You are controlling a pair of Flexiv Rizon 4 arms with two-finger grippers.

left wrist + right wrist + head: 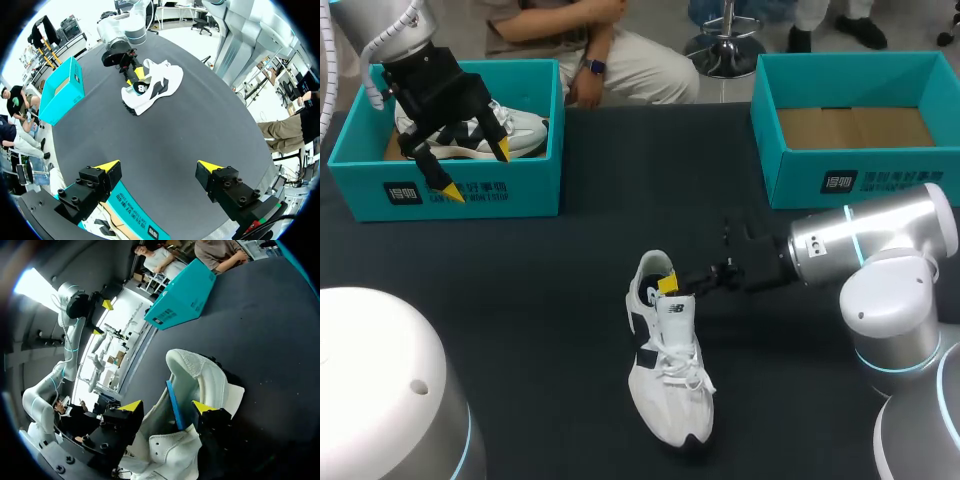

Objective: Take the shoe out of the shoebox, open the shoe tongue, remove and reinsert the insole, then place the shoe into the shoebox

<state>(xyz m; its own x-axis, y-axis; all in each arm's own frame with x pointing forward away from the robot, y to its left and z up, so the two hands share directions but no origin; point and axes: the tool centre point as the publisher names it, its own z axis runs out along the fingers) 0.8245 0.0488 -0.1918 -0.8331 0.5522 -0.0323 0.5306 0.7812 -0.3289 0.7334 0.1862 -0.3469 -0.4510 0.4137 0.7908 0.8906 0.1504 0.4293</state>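
Note:
A white shoe [670, 370] with black patches lies on the dark table, toe towards me. My right gripper [670, 285] is at its heel opening. In the right wrist view the right gripper [166, 406] is open, its fingers astride the shoe's collar [197, 375], and the blue edge of the insole [175, 405] stands up between them, held by neither. My left gripper [472, 170] hangs open and empty over the left teal shoebox [520, 185]. From the left wrist view, the left gripper [159, 166] looks across the table at the shoe [152, 85].
A second white shoe [515, 130] lies inside the left shoebox. The right teal shoebox [860, 175] stands at the back right with only a cardboard bottom showing. Bare dark table lies between the boxes and around the shoe.

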